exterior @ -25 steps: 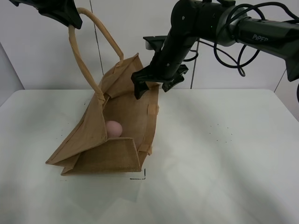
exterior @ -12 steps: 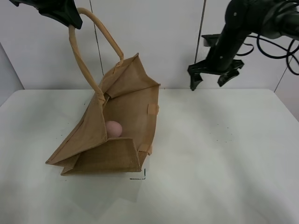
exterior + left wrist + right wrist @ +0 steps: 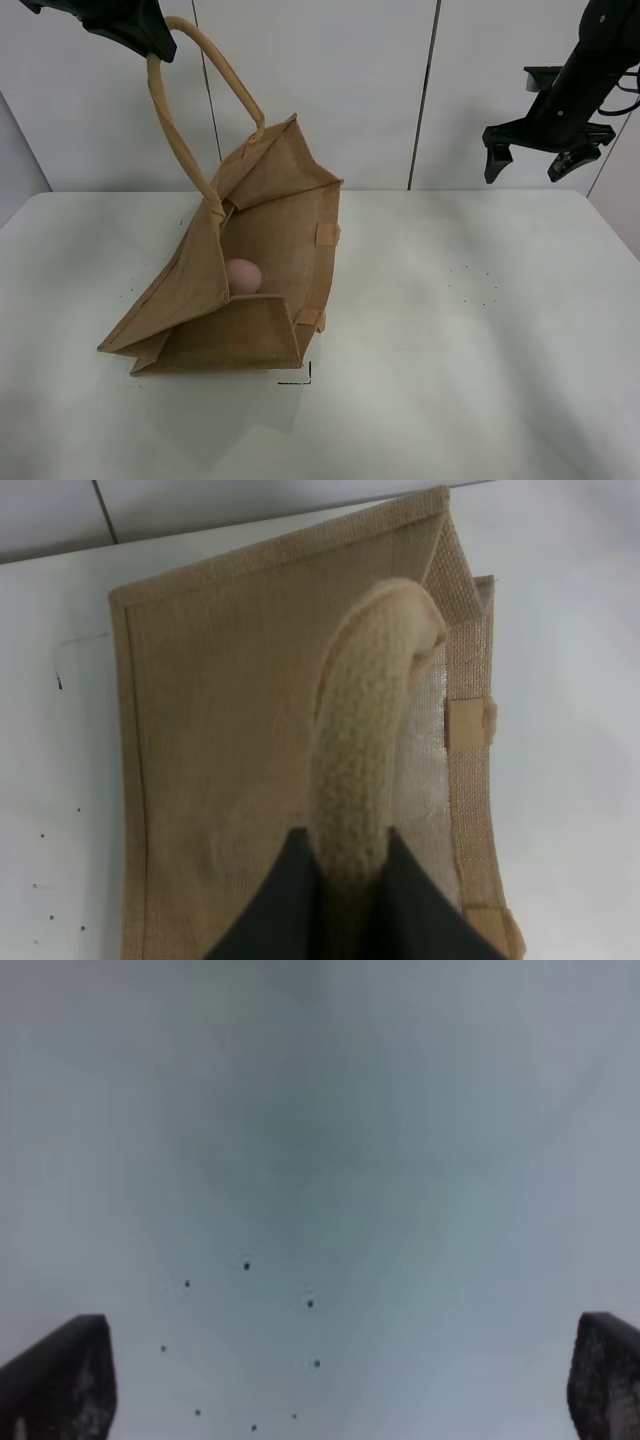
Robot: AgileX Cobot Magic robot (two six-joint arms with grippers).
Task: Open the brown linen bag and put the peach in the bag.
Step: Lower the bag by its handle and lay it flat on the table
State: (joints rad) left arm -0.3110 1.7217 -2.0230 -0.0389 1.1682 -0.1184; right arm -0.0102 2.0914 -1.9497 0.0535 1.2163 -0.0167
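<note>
The brown linen bag [image 3: 250, 250] lies tilted on the white table with its mouth held open. The pink peach [image 3: 243, 275] rests inside it on the lower wall. My left gripper [image 3: 148, 38] is shut on one beige handle [image 3: 180, 120] and holds it high at the top left. The left wrist view shows that handle [image 3: 360, 750] pinched between the dark fingers [image 3: 290, 900] above the bag [image 3: 230, 740]. My right gripper [image 3: 525, 165] is open and empty, high at the far right, well away from the bag. Its fingertips [image 3: 60, 1375] frame bare table.
The white table [image 3: 460, 330] stretches right of the bag, with small dark specks [image 3: 470, 285]. A small black corner mark [image 3: 305, 378] lies by the bag's front corner. A white panelled wall [image 3: 380, 80] stands behind.
My right gripper has moved from above the bag's mouth to the far right, open and empty. The bag, peach and left gripper have not moved.
</note>
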